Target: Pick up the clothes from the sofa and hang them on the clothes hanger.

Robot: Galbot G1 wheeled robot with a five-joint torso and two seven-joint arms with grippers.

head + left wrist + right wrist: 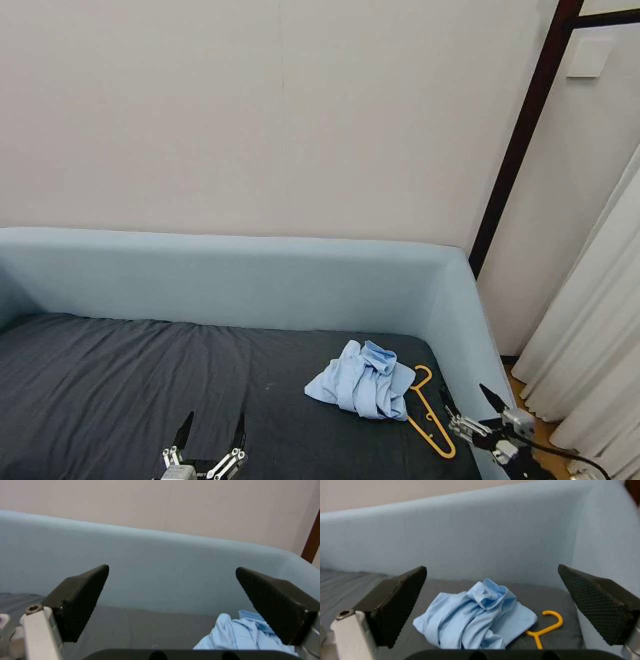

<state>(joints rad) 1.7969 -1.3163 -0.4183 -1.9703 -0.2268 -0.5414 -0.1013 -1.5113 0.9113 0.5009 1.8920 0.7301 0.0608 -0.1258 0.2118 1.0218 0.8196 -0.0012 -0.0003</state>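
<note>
A crumpled light-blue shirt (362, 379) lies on the dark seat of the sofa near its right end, also seen as the shirt (476, 617) and shirt (246, 635). An orange clothes hanger (429, 415) lies partly under it, its hook (551, 623) sticking out toward the armrest. My left gripper (211, 432) hovers open at the seat's front, left of the shirt. My right gripper (467, 400) is open too, just right of the hanger near the armrest. In both wrist views the black fingers (395, 603) stand wide apart with nothing between them.
The sofa has a pale blue backrest (230, 275) and right armrest (462, 330). A plain wall rises behind it. A dark door frame (520, 140) and white curtains (590, 340) stand to the right of the sofa.
</note>
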